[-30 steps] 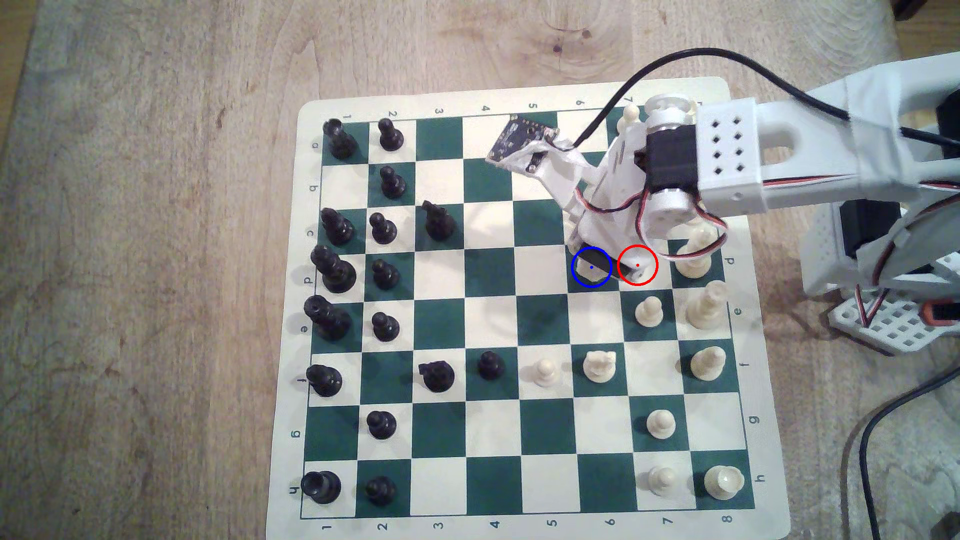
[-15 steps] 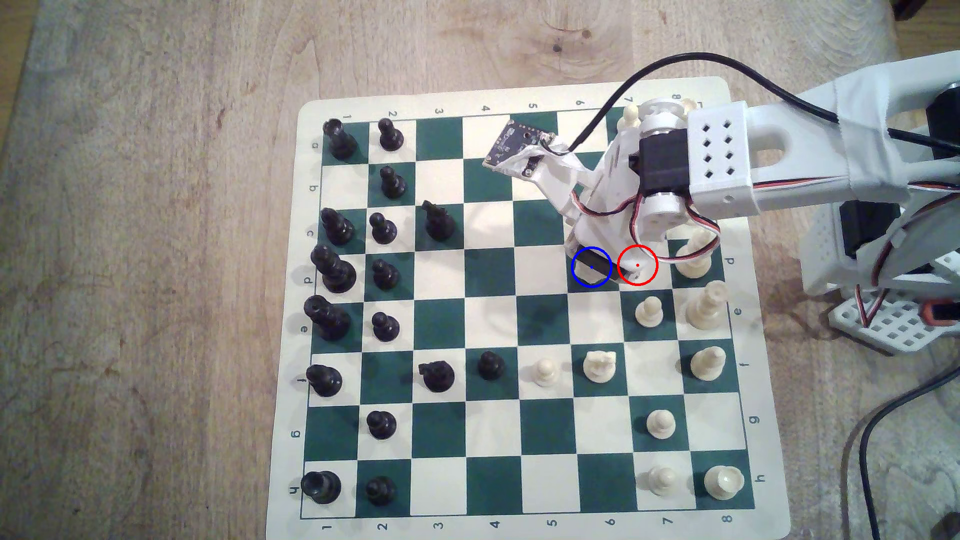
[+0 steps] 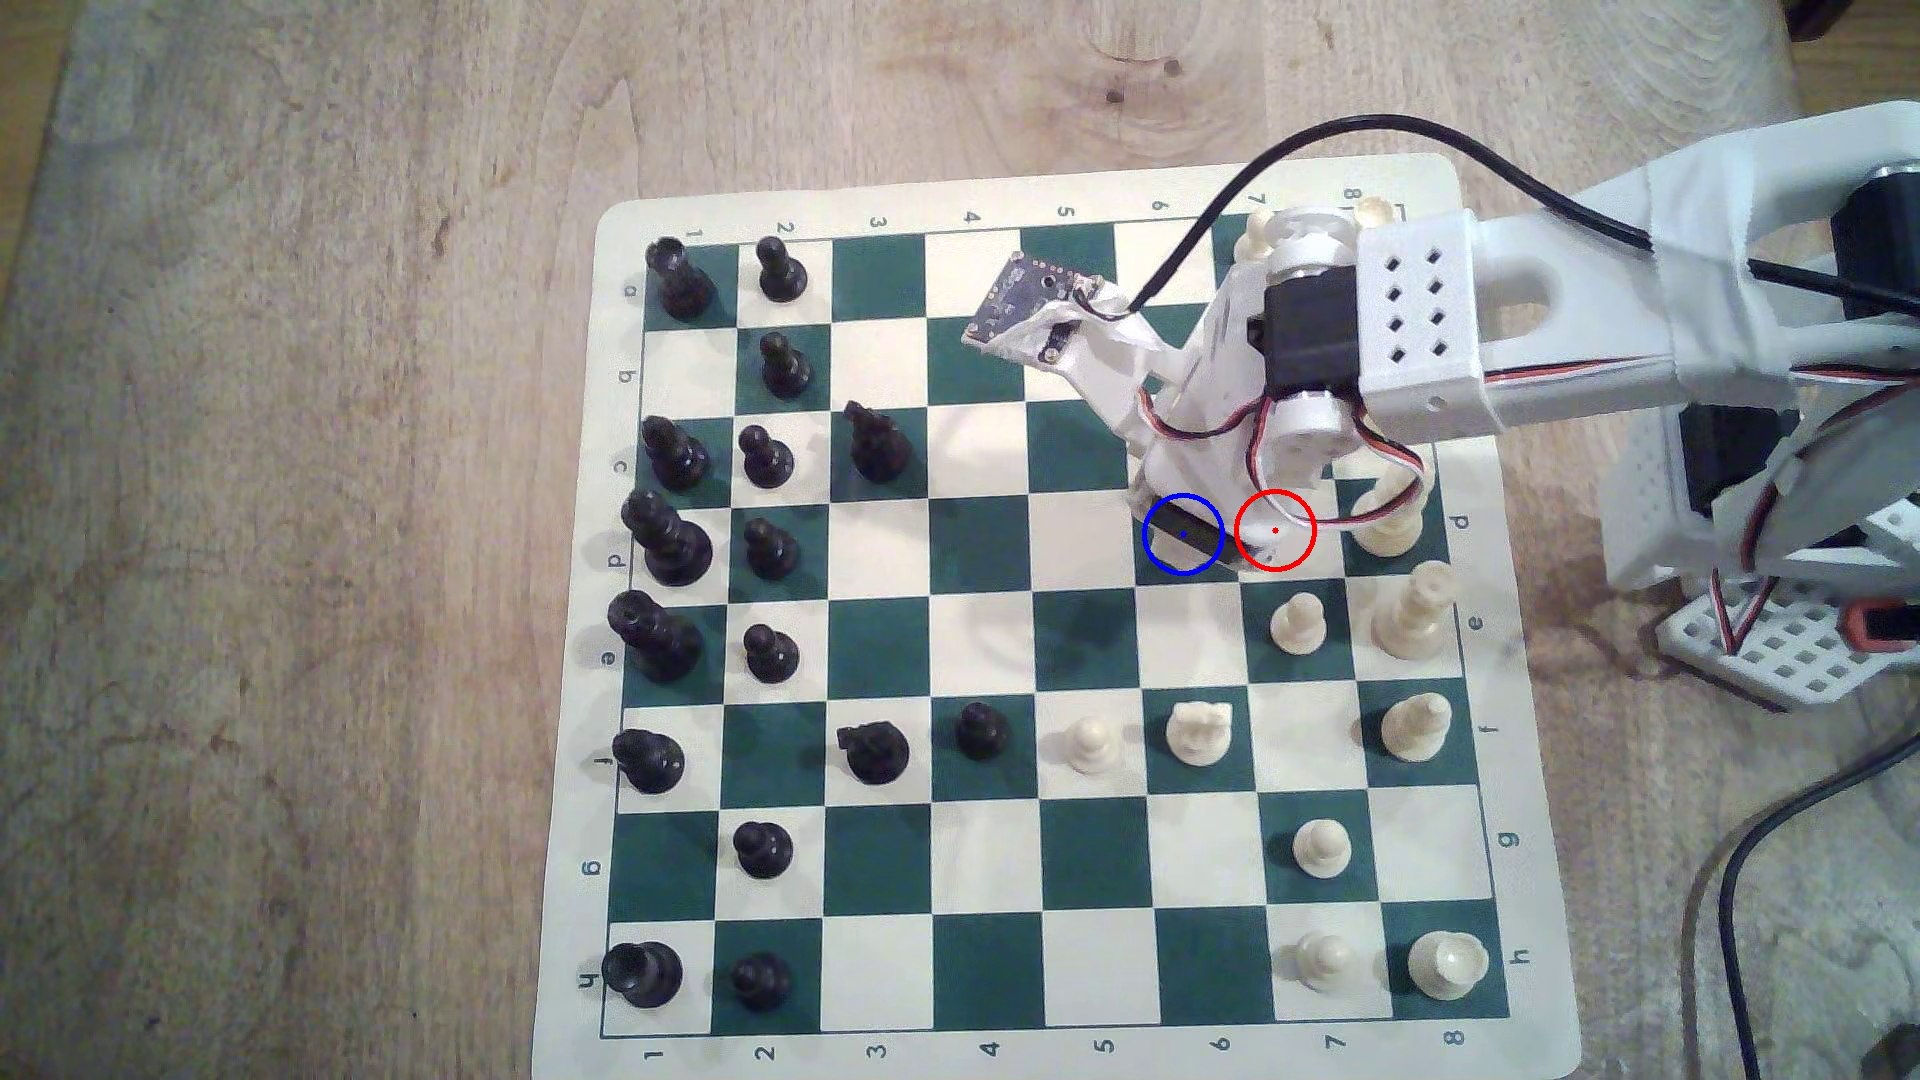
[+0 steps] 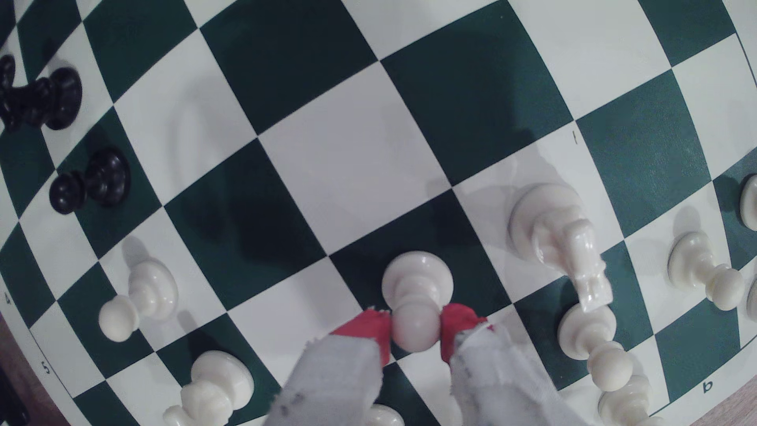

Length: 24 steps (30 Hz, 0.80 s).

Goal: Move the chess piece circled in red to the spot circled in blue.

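Arm shifted slightly boardward — claw [image 4: 415,331] hiding pawn [image 4: 415,295] in exterior view

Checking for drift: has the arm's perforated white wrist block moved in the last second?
Yes. The perforated white wrist block shifted toward the exterior view's left, judged against the green-and-white chessboard.

Glossy cream plastic pawn [image 4: 417,286], matt board [image 4: 348,172] (smooth), rough-grained wooden table [image 3: 312,519].
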Available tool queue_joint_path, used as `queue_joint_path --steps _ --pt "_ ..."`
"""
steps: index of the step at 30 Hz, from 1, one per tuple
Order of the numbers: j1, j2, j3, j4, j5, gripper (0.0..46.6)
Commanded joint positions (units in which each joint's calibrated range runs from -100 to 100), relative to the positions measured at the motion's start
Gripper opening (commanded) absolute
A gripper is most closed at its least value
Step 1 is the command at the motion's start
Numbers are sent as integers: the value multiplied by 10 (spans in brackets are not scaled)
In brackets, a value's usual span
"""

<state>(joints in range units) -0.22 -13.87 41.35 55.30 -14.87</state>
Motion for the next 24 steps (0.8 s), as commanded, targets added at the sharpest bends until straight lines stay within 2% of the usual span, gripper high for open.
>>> queue_joint_path --steps 1,2,6,10,18,24 --pt "4 -3 -2 -3 2 27" --pt "3 -1 -2 -3 4 37" --pt "4 6 -8 6 7 165" --pt "2 -4 -9 6 3 218" --pt "-1 -67 -1 42 4 237" --pt "-22 -200 79 67 10 264"
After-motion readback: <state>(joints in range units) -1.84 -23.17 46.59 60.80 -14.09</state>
